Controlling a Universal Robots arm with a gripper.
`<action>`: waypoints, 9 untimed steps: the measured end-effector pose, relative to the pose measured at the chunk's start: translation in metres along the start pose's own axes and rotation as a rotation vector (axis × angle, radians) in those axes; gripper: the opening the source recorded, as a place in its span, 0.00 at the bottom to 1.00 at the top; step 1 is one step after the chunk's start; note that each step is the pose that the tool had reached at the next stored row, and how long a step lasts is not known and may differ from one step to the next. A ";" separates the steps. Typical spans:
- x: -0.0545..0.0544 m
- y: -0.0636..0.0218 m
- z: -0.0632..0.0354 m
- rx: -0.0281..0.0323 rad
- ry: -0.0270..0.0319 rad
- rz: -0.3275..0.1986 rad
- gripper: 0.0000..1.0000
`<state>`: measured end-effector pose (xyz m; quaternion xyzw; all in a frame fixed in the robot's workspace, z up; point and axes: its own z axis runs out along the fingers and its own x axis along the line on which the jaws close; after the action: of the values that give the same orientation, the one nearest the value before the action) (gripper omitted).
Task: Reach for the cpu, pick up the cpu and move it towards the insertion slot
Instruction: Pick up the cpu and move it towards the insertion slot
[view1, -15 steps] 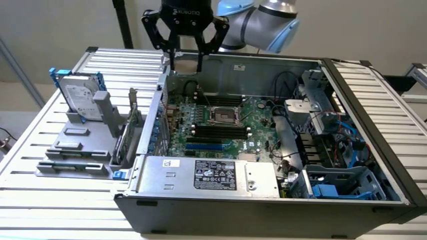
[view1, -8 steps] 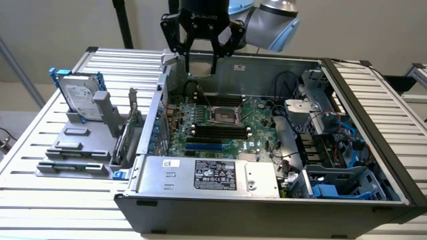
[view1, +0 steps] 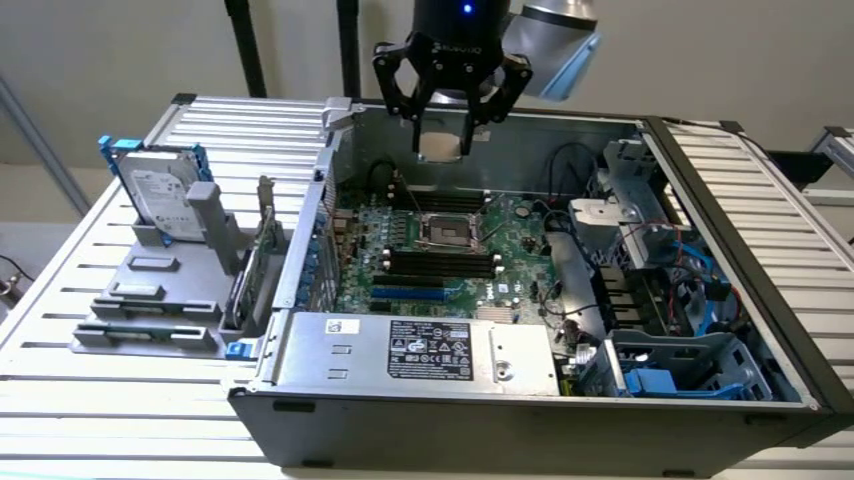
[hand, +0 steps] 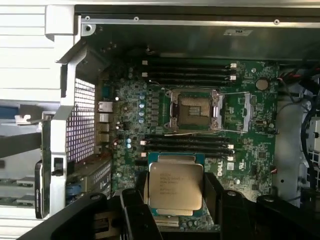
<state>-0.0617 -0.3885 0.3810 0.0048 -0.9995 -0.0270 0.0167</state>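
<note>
The gripper (hand: 176, 192), part open, holds the cpu (hand: 176, 186) flat by its edges above the motherboard, near the open insertion slot (hand: 194, 111).

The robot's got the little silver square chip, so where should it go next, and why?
Probably a small move across toward the open square socket with the shiny metal frame, then lower. The black gripper holds the silver-grey square chip between its fingers above the green board, and the socket sits a little way off from the chip.
</note>
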 end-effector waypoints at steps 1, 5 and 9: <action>-0.003 0.0024 0.0019 -0.0002 0.0000 0.000 0.54; -0.010 0.0175 0.0074 0.0001 0.0000 0.000 0.54; -0.019 0.0324 0.0113 -0.0001 0.0000 0.000 0.54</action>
<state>-0.0437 -0.3554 0.3709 0.0048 -0.9995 -0.0270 0.0167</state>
